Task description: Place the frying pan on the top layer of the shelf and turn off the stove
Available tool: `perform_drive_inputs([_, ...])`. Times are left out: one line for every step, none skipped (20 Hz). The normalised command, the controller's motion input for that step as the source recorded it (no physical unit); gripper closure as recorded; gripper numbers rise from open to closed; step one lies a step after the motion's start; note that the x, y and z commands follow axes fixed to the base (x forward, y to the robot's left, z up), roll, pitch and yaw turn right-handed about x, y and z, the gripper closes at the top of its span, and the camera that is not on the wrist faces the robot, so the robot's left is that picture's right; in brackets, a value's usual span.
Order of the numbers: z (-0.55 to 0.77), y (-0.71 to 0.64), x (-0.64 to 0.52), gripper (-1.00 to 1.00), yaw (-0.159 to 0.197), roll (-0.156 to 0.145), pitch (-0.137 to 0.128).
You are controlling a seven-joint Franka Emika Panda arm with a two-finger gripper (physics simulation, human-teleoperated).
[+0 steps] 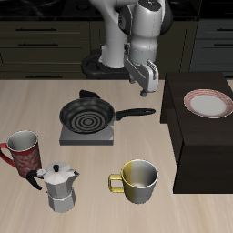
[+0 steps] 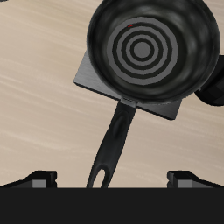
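Observation:
The black frying pan point(image 1: 87, 115) sits on the small grey stove point(image 1: 86, 136), and its long handle point(image 1: 136, 113) points toward the dark box-shaped shelf point(image 1: 202, 146). The pan covers the stove's coil. My gripper point(image 1: 146, 88) is open and empty, and hangs above the end of the handle, between pan and shelf. In the wrist view the pan point(image 2: 150, 48) and the stove point(image 2: 92, 80) lie ahead of my gripper point(image 2: 112, 179). The handle point(image 2: 112, 149) runs toward the gap between the spread fingertips point(image 2: 39, 179). A dark round part point(image 2: 214, 83) at the stove's edge may be the knob.
A white red-rimmed plate point(image 1: 208, 103) lies on the shelf's flat top. A red mug point(image 1: 23, 151), a silver moka pot point(image 1: 60, 187) and a yellow mug point(image 1: 138, 180) stand near the table's front edge.

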Motion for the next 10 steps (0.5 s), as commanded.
perform_drive_inputs([-0.42,0.36,-0.12,-1.00,-0.072,-0.008,0.083])
perform_drive_inputs([-0.10,0.07,-0.05,-1.00,0.007,0.021,-0.007])
perform_drive_inputs([0.01,-0.06,0.00,-1.00,0.000,0.000,0.000])
perform_drive_inputs([-0.31,0.24,0.01,-1.00,-0.002,0.021,0.050])
perform_drive_inputs([-0.11,-0.06,0.05,-1.00,0.004,-0.016,0.003])
perform_drive_inputs([-0.20,-0.18,0.13,-1.00,-0.066,-0.034,0.062])
perform_drive_inputs([-0.13,-0.11,0.11,-1.00,-0.022,-0.050,0.036])
perform_drive_inputs([-0.22,-0.07,0.11,-1.00,-0.015,-0.063,0.061])
perform_drive_inputs([-0.14,0.02,0.12,-1.00,-0.004,-0.013,-0.009])
perform_drive_inputs([-0.25,0.00,0.13,-1.00,0.039,-0.022,0.064])
